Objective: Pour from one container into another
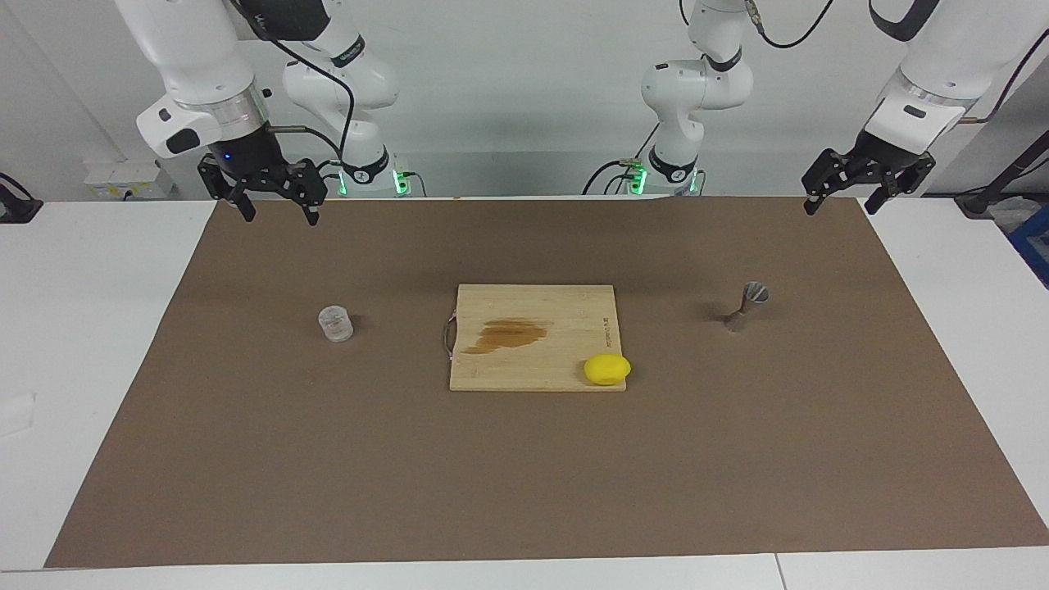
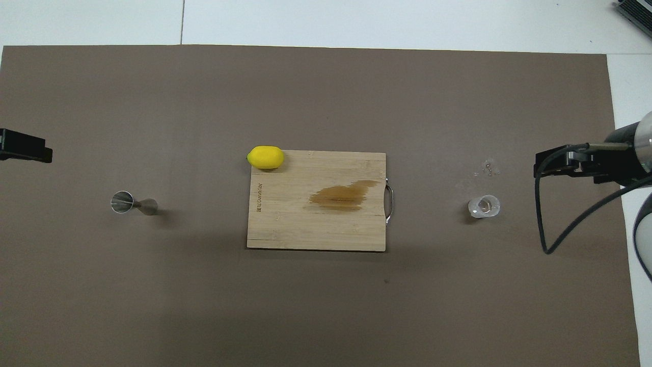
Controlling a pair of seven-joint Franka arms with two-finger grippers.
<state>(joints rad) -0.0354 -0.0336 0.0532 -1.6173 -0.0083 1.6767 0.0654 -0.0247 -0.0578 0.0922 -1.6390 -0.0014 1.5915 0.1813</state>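
Note:
The clear glass tumbler (image 1: 336, 323) stands on the brown mat toward the right arm's end of the table; it also shows in the overhead view (image 2: 484, 206). The silvery metal jigger (image 1: 747, 306) stands on the mat toward the left arm's end, and the overhead view (image 2: 133, 203) shows it too. My right gripper (image 1: 277, 211) hangs open and empty, raised over the middle of the mat's tumbler-side end, well apart from the tumbler. My left gripper (image 1: 842, 205) hangs open and empty, raised over the middle of the mat's jigger-side end, well apart from the jigger.
A wooden cutting board (image 1: 533, 303) with a brown stain lies mid-table between tumbler and jigger. A yellow lemon (image 1: 607, 369) sits on its corner farthest from the robots, toward the jigger. A few droplets (image 2: 489, 167) lie on the brown mat (image 1: 524, 475) by the tumbler.

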